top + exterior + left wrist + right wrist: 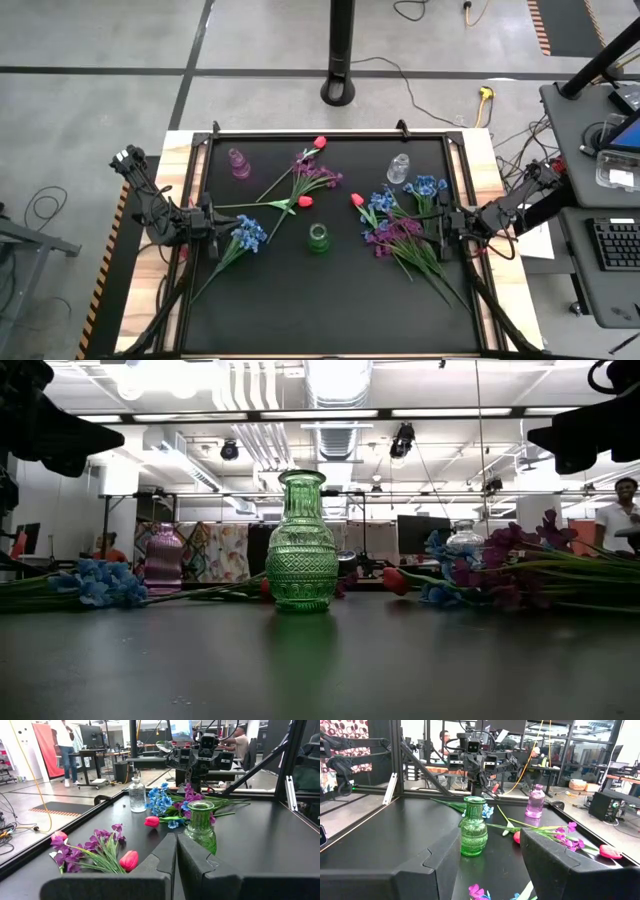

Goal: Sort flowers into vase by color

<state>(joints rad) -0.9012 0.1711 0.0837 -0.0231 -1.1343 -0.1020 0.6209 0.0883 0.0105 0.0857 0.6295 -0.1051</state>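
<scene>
Three small vases stand upright on the black table: a green one (318,238) in the middle, a pink one (240,163) at the far left, a clear one (398,168) at the far right. The flowers lie flat: a blue cluster (248,233) and purple blossoms (315,175) with red buds (305,201) on the left, mixed blue (385,203) and purple (390,235) ones on the right. My left gripper (176,851) hovers shut at the left edge beside the blue cluster. My right gripper (490,855) hovers open above the right heap, with nothing between its fingers.
A raised black frame (320,134) runs around the table. Bare mat lies across the near half, in front of the green vase (301,540). People and desks show in the room beyond the table.
</scene>
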